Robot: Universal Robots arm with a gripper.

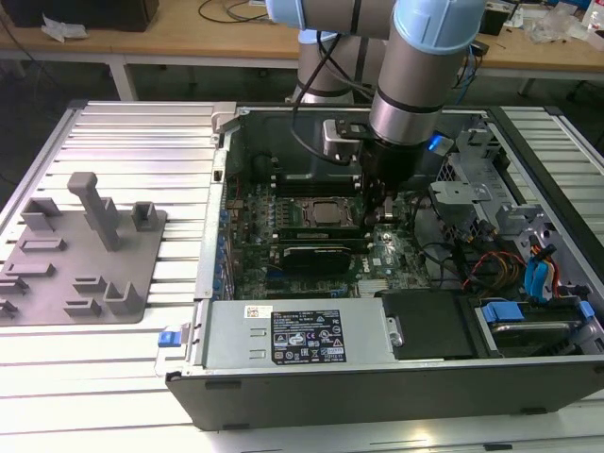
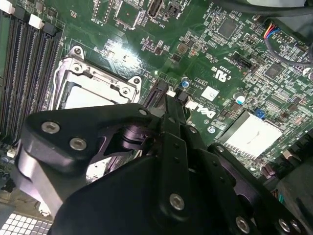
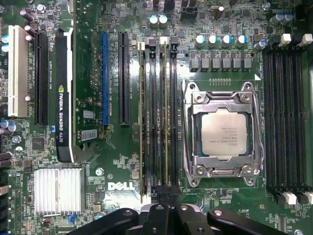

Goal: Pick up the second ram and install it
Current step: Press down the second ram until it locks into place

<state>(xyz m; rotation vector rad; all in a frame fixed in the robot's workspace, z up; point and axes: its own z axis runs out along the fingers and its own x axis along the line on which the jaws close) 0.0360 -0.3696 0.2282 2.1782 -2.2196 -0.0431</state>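
Ribbed metal worktable [image 1: 132,142] up front — wooden benches [image 1: 189,38] w/ cables behind, dark floor underneath.

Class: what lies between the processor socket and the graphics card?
In the first wrist view, from the graphics card: a blue slot, a black slot, then memory slots.

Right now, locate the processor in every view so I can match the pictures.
Exterior view: the processor sits mid-board inside the open computer case, on the exterior view's left of the gripper.
First wrist view: the processor lies in its metal socket frame, between two banks of memory slots.
Second wrist view: the processor is partly hidden behind the gripper.
Shared landmark: the gripper, close to the socket.
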